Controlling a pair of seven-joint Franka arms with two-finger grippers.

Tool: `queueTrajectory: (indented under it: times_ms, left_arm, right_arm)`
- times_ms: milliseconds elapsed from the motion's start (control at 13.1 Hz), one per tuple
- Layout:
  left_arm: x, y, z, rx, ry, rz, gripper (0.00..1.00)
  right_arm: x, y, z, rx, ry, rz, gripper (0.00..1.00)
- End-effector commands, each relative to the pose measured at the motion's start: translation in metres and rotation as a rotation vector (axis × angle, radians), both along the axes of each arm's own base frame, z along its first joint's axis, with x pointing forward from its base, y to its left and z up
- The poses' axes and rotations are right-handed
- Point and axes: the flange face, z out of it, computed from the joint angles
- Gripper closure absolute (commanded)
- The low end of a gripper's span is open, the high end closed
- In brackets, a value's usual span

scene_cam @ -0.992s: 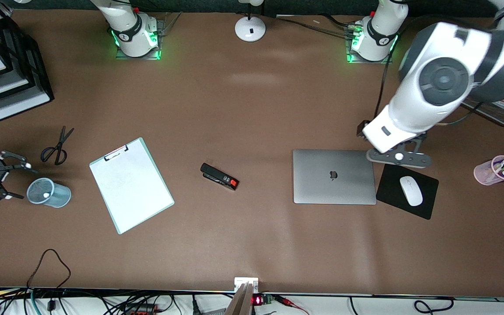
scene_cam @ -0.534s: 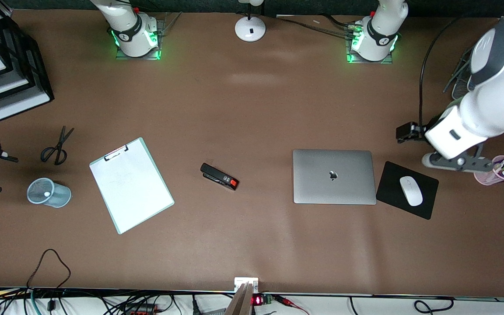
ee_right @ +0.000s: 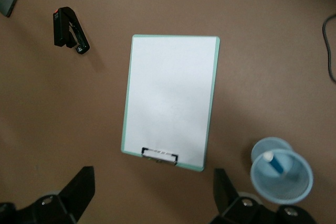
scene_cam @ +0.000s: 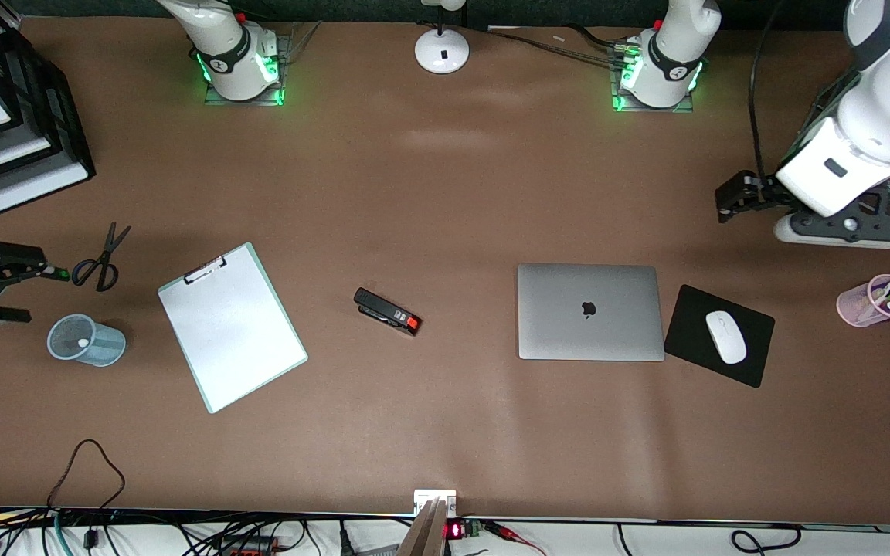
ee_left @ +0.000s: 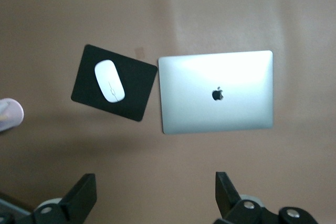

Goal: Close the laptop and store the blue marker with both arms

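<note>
The silver-grey laptop (scene_cam: 590, 311) lies shut on the brown table, apple logo up; the left wrist view also shows the laptop (ee_left: 216, 92). The blue marker (ee_right: 274, 162) stands inside a light-blue mesh cup (ee_right: 281, 177), white end up. From the front, only the marker's white tip (scene_cam: 83, 342) shows in the cup (scene_cam: 86, 340). My left gripper (ee_left: 155, 192) is open and empty, and my left gripper (scene_cam: 847, 230) hangs high over the table at the left arm's end. My right gripper (scene_cam: 12, 289) hangs beside the cup, and my right gripper (ee_right: 152, 187) is open and empty.
Between cup and laptop lie a mint-edged clipboard (scene_cam: 232, 327) and a black stapler (scene_cam: 388, 311). Scissors (scene_cam: 101, 259) lie by the right gripper. A white mouse (scene_cam: 725, 337) sits on a black pad (scene_cam: 692, 324) beside the laptop. A pink pen cup (scene_cam: 876, 300) and stacked trays (scene_cam: 20, 154) stand at the table's ends.
The left arm has swung away from the laptop toward its own end of the table. The right gripper has drawn away from the mesh cup and turned.
</note>
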Motion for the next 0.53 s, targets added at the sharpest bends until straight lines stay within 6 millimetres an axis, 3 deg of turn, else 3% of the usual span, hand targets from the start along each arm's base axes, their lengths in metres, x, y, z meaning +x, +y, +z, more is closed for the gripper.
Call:
queueTrajectory:
  times_ms: [0,229,458]
  left_arm:
    - [-0.010,0.009,-0.031,-0.022,0.004,-0.023,0.00]
    - [-0.010,0.025,-0.034,-0.016,0.004,-0.069,0.00]
    - [-0.036,0.019,-0.026,-0.010,0.003,-0.085,0.00]
  right_arm:
    - [-0.016,0.027,0.040,-0.094,0.051,-0.062,0.00]
    - [-0.024,0.038,0.049,-0.116,0.118,-0.195,0.00]
    - [-0.023,0.070,0.046,-0.185,0.176,-0.331,0.00]
